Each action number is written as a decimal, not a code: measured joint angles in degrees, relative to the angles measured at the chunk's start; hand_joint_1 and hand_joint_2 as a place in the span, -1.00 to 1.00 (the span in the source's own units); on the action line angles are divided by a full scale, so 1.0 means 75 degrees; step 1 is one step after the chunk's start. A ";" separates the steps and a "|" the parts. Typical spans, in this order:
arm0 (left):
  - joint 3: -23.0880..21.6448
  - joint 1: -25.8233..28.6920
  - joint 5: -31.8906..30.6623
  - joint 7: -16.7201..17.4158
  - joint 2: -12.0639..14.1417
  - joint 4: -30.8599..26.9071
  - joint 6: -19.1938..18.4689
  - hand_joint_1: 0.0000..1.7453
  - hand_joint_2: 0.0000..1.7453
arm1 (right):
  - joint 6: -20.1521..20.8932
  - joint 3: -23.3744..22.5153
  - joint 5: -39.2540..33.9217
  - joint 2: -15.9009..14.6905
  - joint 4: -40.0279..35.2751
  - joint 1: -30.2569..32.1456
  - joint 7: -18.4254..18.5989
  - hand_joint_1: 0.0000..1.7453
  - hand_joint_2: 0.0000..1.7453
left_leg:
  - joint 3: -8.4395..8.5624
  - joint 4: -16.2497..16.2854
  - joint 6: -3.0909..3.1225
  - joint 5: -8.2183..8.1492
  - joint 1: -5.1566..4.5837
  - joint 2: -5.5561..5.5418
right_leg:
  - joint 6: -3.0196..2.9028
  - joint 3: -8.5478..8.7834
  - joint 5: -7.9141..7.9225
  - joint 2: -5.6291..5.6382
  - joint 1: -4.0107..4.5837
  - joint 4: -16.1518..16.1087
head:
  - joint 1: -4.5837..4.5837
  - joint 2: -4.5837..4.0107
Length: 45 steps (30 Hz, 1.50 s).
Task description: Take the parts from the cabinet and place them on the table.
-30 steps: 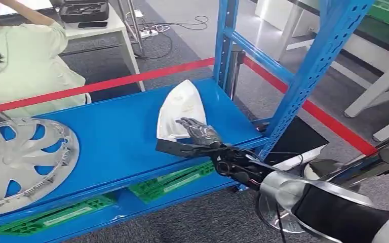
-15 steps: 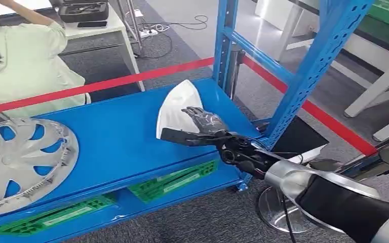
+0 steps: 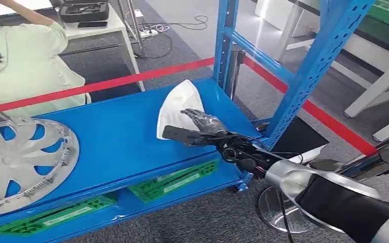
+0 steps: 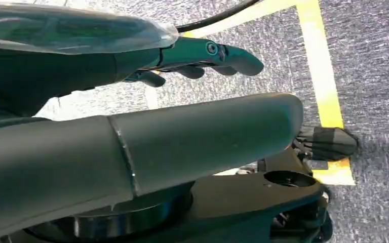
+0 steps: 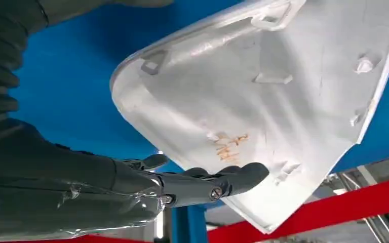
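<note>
A white triangular plastic part (image 3: 177, 106) lies on the blue cabinet shelf (image 3: 116, 136), near the shelf's right end. My right hand (image 3: 201, 129) reaches in over the shelf's front edge, fingers spread, and hovers over the near half of the part, its wrist camera sticking out to the left. In the right wrist view the dark fingertips (image 5: 243, 176) are in front of the ribbed inner face of the white part (image 5: 263, 101). A silver wheel cover (image 3: 20, 162) rests at the shelf's left end. My left hand (image 4: 147, 116) hangs over the floor with straight fingers and holds nothing.
Blue uprights (image 3: 314, 66) frame the shelf's right end, close to my right forearm. Green crates (image 3: 177, 182) sit on the lower shelf. A red tape (image 3: 131, 78) runs behind the cabinet. A person in a pale green top (image 3: 25, 61) sits at the back left.
My right hand has moved only slightly, staying over the near half of the white part. The part and the wheel cover have not moved.
</note>
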 joint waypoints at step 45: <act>-0.0105 -0.0232 -0.0090 0.0090 0.0003 0.0000 -0.0029 -1.00 -1.00 | 0.0277 -0.0035 -0.0399 0.0959 0.1212 -0.0369 -0.0294 -1.00 1.00 | 0.0000 -0.0001 0.0000 0.0000 0.0001 0.0000 | -0.0001 -0.0001 -0.0001 -0.0001 0.0001 0.0000 | -0.0003 0.0003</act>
